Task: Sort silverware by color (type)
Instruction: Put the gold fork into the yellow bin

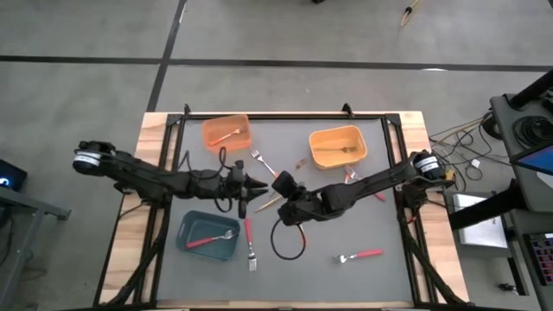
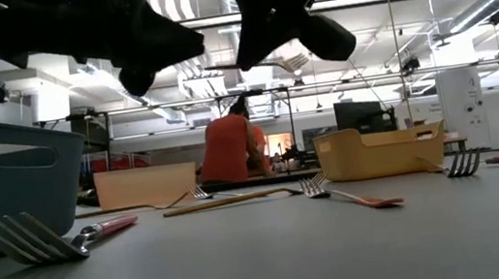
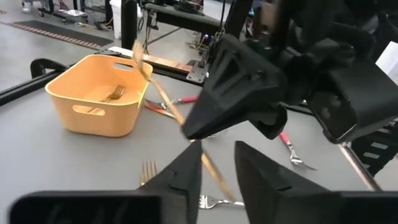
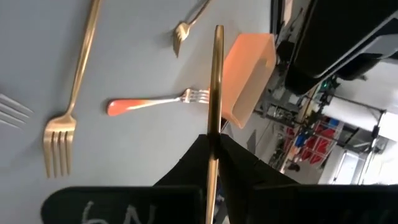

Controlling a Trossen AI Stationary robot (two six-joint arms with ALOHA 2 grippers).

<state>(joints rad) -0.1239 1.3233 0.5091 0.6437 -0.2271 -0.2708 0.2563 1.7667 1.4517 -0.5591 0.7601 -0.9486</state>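
Grey table mat (image 1: 346, 216) below: a handover is under way above its middle. My right gripper (image 4: 213, 149) clenches the gold fork (image 4: 215, 81); my left gripper (image 3: 217, 163) stands open just short of its shaft. Next: grasp with left, carry to the yellow-orange bin (image 1: 338, 147).

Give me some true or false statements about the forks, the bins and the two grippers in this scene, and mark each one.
1. The right gripper is shut on a gold fork. True.
2. The teal bin holds a gold fork. False: the fork in it has a red handle.
3. The yellow-orange bin holds a gold fork. True.
4. The left gripper is shut tight on the gold fork. False: its fingers stand apart, with the fork still just beyond them.
5. Both grippers meet near the middle of the table. True.
6. Every fork is already in a bin. False: several lie loose on the table, including a red-handled fork.
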